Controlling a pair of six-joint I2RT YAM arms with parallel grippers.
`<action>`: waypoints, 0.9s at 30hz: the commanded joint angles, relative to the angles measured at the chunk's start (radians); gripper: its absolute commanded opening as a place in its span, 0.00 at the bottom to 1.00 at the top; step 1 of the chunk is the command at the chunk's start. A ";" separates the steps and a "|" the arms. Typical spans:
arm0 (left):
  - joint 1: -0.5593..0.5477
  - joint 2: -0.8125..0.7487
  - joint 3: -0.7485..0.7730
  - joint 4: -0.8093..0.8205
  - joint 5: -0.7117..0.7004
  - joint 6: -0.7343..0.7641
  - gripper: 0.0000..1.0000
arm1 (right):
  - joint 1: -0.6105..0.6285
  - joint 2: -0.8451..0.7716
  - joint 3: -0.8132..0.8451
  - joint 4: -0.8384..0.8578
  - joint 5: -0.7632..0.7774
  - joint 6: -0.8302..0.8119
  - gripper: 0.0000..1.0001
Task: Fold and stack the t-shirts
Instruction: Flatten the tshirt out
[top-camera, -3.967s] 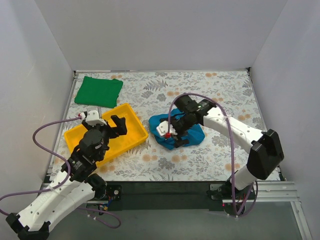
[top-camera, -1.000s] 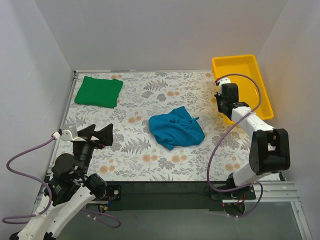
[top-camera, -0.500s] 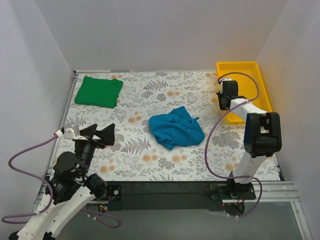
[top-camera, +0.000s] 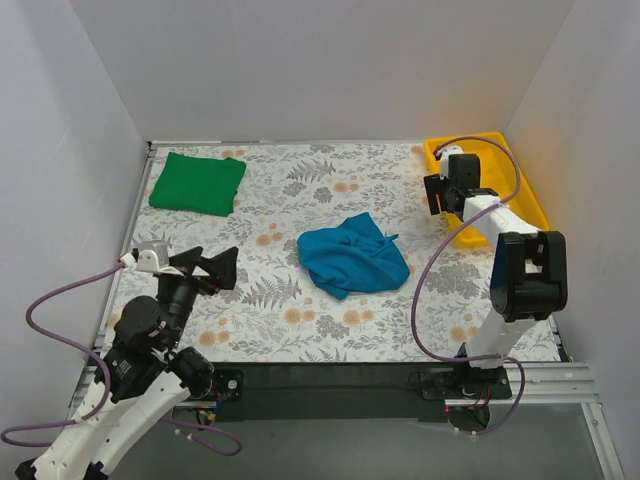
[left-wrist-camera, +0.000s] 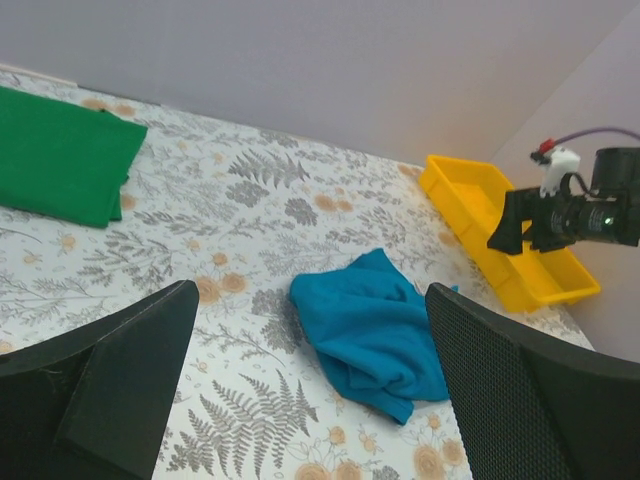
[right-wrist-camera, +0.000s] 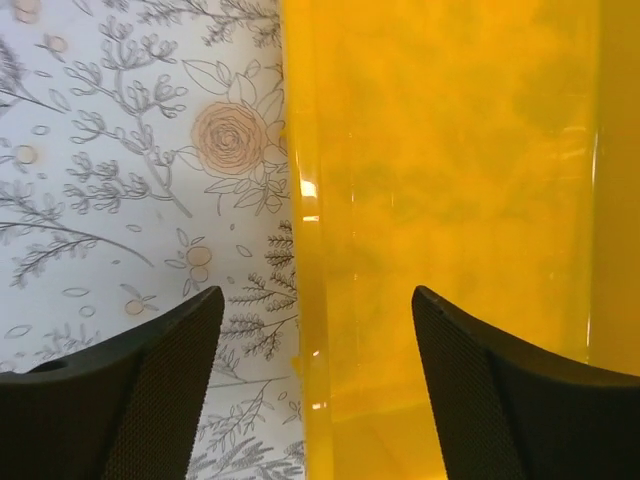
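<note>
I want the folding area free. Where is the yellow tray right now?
Top view: the yellow tray sits at the far right corner of the table, right of the crumpled teal shirt, with the open right gripper over its left rim.

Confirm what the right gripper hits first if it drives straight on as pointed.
Probably the yellow tray: its side rim lies between the right gripper's open fingers; depth is unclear.

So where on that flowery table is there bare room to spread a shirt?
Widest: the back middle, between the green shirt and the yellow tray. Also the near strip in front of the teal shirt. Crowded: the right back corner, where the right claw hangs over the tray's rim.
</note>
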 joint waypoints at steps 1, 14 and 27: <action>0.003 0.080 -0.005 0.007 0.075 -0.055 0.97 | 0.014 -0.169 -0.008 0.026 -0.103 -0.063 0.89; 0.005 0.472 -0.086 0.085 0.431 -0.322 0.92 | 0.046 -0.633 -0.288 -0.273 -1.164 -0.496 0.98; 0.005 0.796 -0.195 0.379 0.558 -0.497 0.78 | 0.060 -0.630 -0.397 -0.132 -1.136 -0.322 0.98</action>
